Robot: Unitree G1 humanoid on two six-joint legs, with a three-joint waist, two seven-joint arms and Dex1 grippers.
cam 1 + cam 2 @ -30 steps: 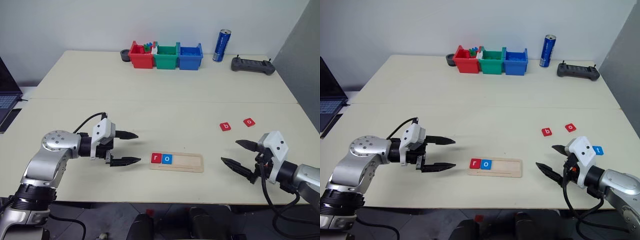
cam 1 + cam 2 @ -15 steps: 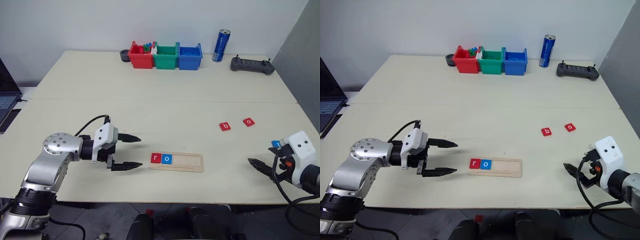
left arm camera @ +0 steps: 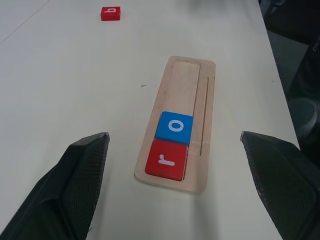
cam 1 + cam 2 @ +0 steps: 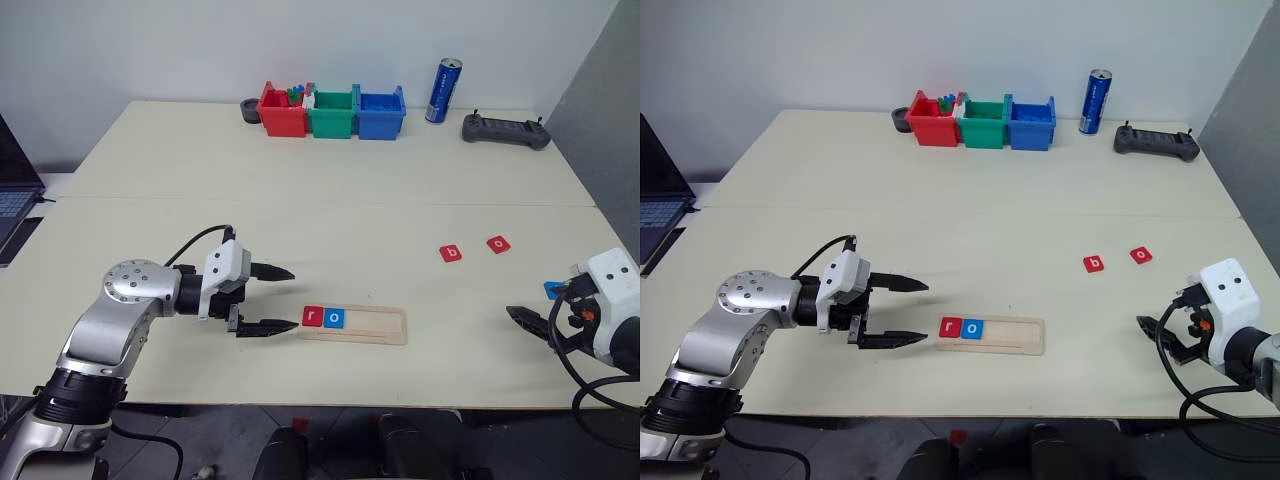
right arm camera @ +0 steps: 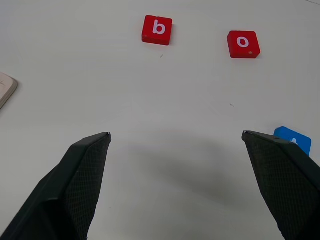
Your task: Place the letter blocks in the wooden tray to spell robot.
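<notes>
**A:** What writing can you read on the desk (image 4: 330, 205)?

**B:** The wooden tray (image 4: 372, 324) lies near the front edge. At its left end sit a red block reading "r" (image 4: 312, 317) and a blue block reading "o" (image 4: 334, 318), touching; the remaining groove is bare. Well to the right lie a red "b" (image 4: 451, 253) and a red "o" (image 4: 498, 244), apart from each other. A blue block (image 5: 293, 140) lies near the right edge; its letter is cut off.

**A:** And the fingers?

**B:** The left gripper (image 4: 280, 298) hovers just left of the tray, fingers spread wide, holding nothing. The right gripper (image 5: 177, 145) points toward the red blocks, fingers equally wide, empty. Broad open desk lies between.
</notes>
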